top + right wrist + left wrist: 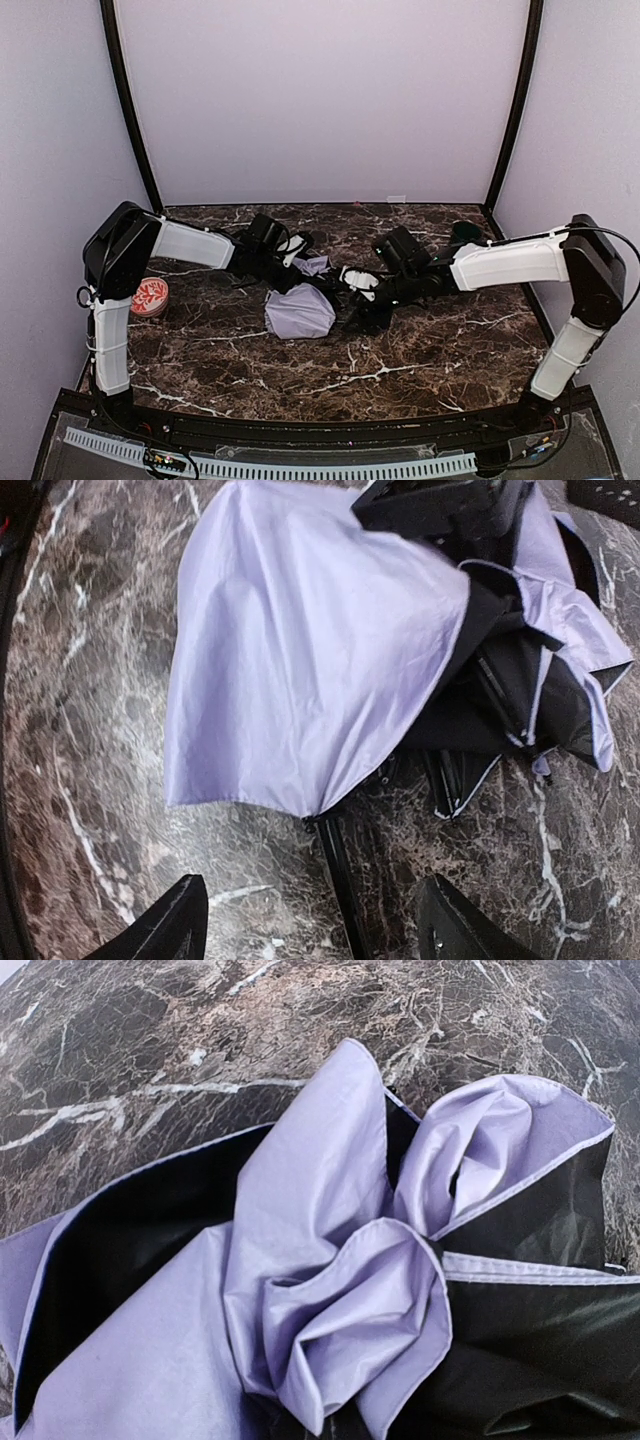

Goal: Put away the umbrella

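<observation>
A: A dark marble table [430, 350] with white veins, pale lilac walls [320, 100] around it. Where is the umbrella?

B: The umbrella [298, 312] lies crumpled about mid-table, a little toward the left edge. The lavender canopy [300, 660] faces up, and black lining spills out on its right side.

A: And the right pincer?

B: The right pincer [315, 910] sits just beside the bundle, on its right. Its fingers [180, 925] are spread wide and grip nothing. The thin black shaft [335, 880] comes out from under the canopy's hem and runs back into the gap between them.

A: So how does the long axis lie?

B: As I judge it, from the canopy toward the right pincer. The fingers stand either side of that line, so closing should catch the shaft. Whether they are low enough, I cannot tell.

A: And the left one?

B: The left pincer [297, 258] is at the bundle's far-left end, closed tight. Its camera shows only folds of fabric and the marble table, so I cannot say whether it pinches cloth. Both arms are close, but only the right faces the shaft.
</observation>
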You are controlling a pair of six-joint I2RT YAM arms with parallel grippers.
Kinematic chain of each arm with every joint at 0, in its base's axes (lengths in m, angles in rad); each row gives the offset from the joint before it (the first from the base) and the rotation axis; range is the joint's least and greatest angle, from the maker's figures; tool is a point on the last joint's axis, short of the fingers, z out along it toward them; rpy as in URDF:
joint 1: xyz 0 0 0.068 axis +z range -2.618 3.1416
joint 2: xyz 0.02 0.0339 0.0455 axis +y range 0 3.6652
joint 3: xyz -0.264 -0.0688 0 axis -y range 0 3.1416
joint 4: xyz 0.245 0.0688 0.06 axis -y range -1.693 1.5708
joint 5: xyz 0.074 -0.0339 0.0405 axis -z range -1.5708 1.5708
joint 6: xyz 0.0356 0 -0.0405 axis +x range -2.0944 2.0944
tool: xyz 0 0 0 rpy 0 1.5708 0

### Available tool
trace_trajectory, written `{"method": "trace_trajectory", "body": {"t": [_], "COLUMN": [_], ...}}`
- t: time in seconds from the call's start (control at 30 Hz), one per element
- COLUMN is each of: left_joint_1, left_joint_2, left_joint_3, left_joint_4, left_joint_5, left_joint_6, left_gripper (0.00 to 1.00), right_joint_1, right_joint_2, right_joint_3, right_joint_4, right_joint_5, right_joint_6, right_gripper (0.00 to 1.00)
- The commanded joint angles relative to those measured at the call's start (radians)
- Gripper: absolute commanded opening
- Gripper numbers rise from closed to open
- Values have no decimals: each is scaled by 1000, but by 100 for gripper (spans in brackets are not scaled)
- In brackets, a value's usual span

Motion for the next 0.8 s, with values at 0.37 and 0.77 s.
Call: {"method": "trace_trajectory", "body": {"t": [0.37,0.77], "left_joint_1": [10,11], "left_joint_2": [-111,-282], "left_joint_3": [-48,-25], "left_joint_4": [-103,-124], "left_joint_5": [-37,20], "left_joint_6": [34,26], "left_gripper": [0,0], "right_joint_1": [119,308], "right_joint_2": [176,-43], "right_joint_3": [-3,-189], "right_joint_4": [44,201], "right_joint_5": [264,326], "right_joint_6": [-267,-382], "right_gripper": [16,0]}}
